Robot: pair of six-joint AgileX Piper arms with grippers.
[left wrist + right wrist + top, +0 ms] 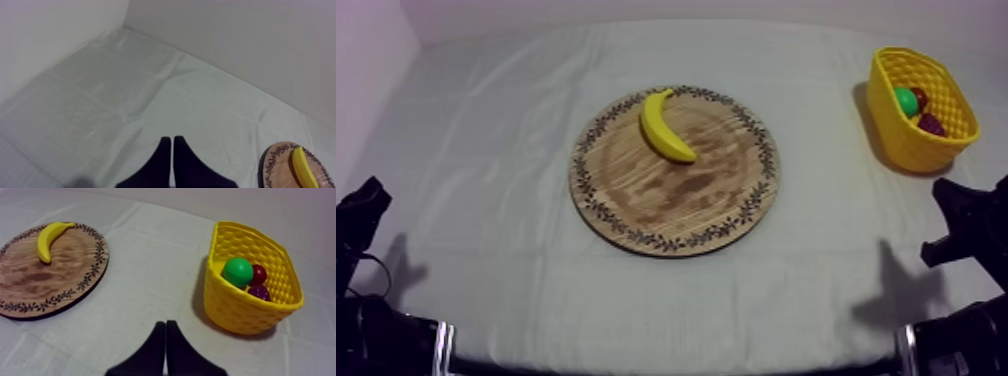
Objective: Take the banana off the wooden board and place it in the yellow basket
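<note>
Closest in, the left tool point(172, 140) rests low at its side of the surface point(486, 150), its fingers pressed together in a narrow wedge with nothing between them. The right tool point(165, 323) is the same, closed and empty, and points between the board point(30, 295) and the basket point(240, 310). The banana point(664, 126) lies flat on the far part of the board, well apart from both tools. The basket stands at the far right and already holds a green fruit point(238, 271), a small red fruit point(258, 274) and a purple fruit point(260, 292). I judge that the task has not begun, so the pick-up is the step in hand. The next move calls for one arm, likely the right since it is nearer the basket, to open its fingers, reach over the board and come down across the banana's middle.
</note>
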